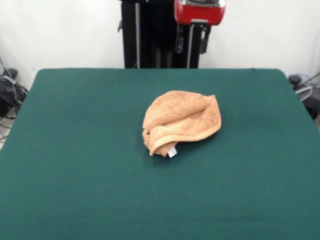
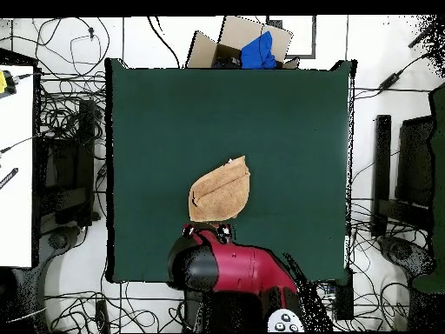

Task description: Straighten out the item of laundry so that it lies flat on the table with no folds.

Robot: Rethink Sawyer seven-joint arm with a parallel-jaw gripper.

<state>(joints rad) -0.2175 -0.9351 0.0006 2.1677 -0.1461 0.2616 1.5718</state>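
— So how far along is the job?

— Barely begun, by the look of it. The towel (image 1: 181, 120) lies near the middle of the table (image 1: 75, 190), bunched into a rounded heap. One side is folded over the rest, and a rolled hem curls along the near edge in the front view, with the white tag (image 1: 172, 152) poking out at the lowest corner.

— Nothing flat at all?

— Not that shows. The overhead view gives it as a compact leaf shape with one pointed corner, far smaller than a spread towel would be. Every fold is yet to be opened.

— And the arm?

— It is drawn up and away. The gripper (image 1: 191, 40) hangs above the table's far edge in the front view, well clear of the towel and touching nothing. Its two dark fingers (image 1: 179, 39) stand apart with a gap between them, and nothing is held.

— What is left, then?

— Probably all of it: coming down to a corner or hem, pinching it, and pulling the layers out until the cloth lies in one sheet. The tagged corner looks the easiest to reach, though that is a guess.
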